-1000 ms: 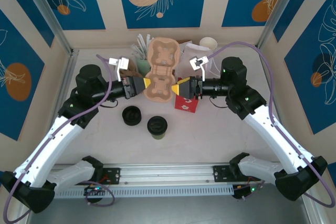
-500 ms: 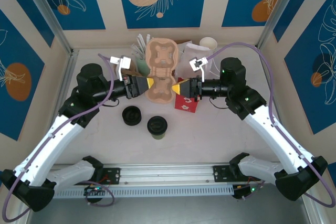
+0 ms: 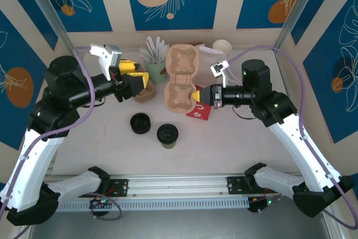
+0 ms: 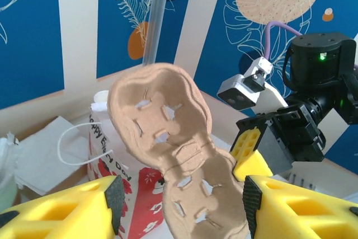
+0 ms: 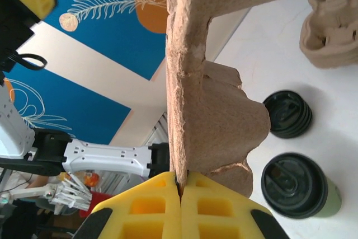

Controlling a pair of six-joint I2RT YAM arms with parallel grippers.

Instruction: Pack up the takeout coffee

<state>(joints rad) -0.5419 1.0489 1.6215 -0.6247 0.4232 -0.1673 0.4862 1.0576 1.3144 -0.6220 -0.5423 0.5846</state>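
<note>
The takeout coffee (image 3: 167, 134), a short greenish cup with a black lid, stands on the table in front of both arms; the right wrist view shows it too (image 5: 296, 186). My right gripper (image 3: 199, 94) is shut on the edge of a brown pulp cup carrier (image 3: 182, 79), holding it up on edge, and its fingers (image 5: 180, 191) pinch the rim of the carrier (image 5: 212, 110). My left gripper (image 3: 137, 74) is open, off to the left of the carrier and apart from it. From the left wrist, the carrier (image 4: 173, 155) hangs beyond the spread gripper (image 4: 179, 211).
A loose black lid (image 3: 140, 122) lies left of the coffee. The red bag (image 3: 200, 110) stands to the right of the carrier. A stack of pulp carriers (image 3: 146, 91) sits under the left gripper. At the back are a green cup of stirrers (image 3: 156, 60), napkins (image 3: 206, 59) and white cups (image 3: 222, 46).
The left gripper opened, let go of the carrier and drew back to the left. The right gripper closed on the carrier's edge and now holds it alone.
</note>
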